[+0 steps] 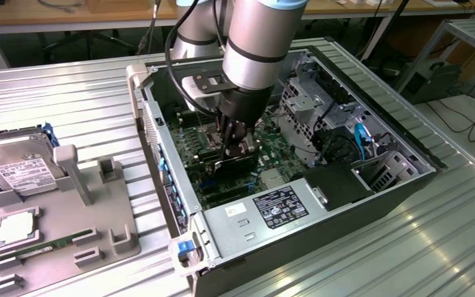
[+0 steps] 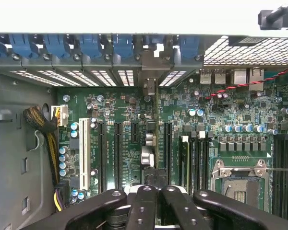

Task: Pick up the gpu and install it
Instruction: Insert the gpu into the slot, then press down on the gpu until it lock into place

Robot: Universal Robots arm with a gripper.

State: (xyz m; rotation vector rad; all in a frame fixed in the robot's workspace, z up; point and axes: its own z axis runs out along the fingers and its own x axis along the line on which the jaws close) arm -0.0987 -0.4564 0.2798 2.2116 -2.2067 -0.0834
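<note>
The gpu (image 1: 239,166), a thin dark card, stands upright on the motherboard (image 1: 190,139) inside the open computer case (image 1: 390,133). In the wrist view the gpu (image 2: 151,143) is edge-on in a slot, and its metal end bracket (image 2: 150,76) sits against the row of rear slot covers. My gripper (image 1: 231,148) reaches straight down into the case, and its empty fingers meet by the card's upper edge. Seen from the wrist, the gripper (image 2: 156,189) is shut, with nothing between the fingertips.
The silver power supply (image 1: 283,207) and the drive cage (image 1: 303,99) crowd the case on the exterior view's right. Beside the card are free black slots (image 2: 117,148), a white slot (image 2: 84,153) and the CPU socket (image 2: 237,177). Outside, a grey fixture (image 1: 64,204) holds a hard drive (image 1: 19,167) and a green memory stick (image 1: 46,246).
</note>
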